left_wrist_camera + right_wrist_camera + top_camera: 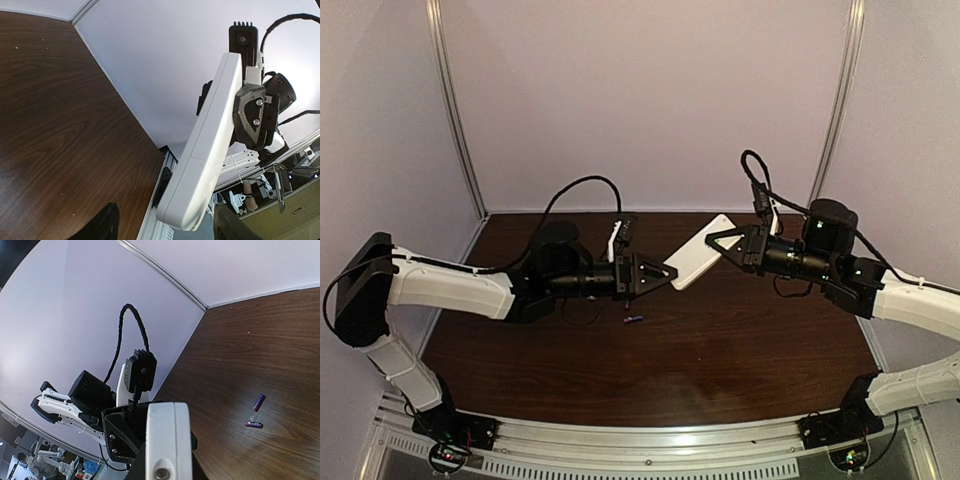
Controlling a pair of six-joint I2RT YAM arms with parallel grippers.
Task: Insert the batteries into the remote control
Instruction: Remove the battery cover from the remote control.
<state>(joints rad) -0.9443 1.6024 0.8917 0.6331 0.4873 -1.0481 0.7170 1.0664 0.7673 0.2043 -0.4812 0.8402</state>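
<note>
The remote control [698, 252] hangs tilted in mid-air at the centre of the overhead view, above the table [740, 370]. The right gripper [722, 244] is clamped on its upper right end. The left gripper [665, 275] has its jaws apart around the lower left end. Two batteries [258, 402] lie close together on the wood, just below the left gripper.
</note>
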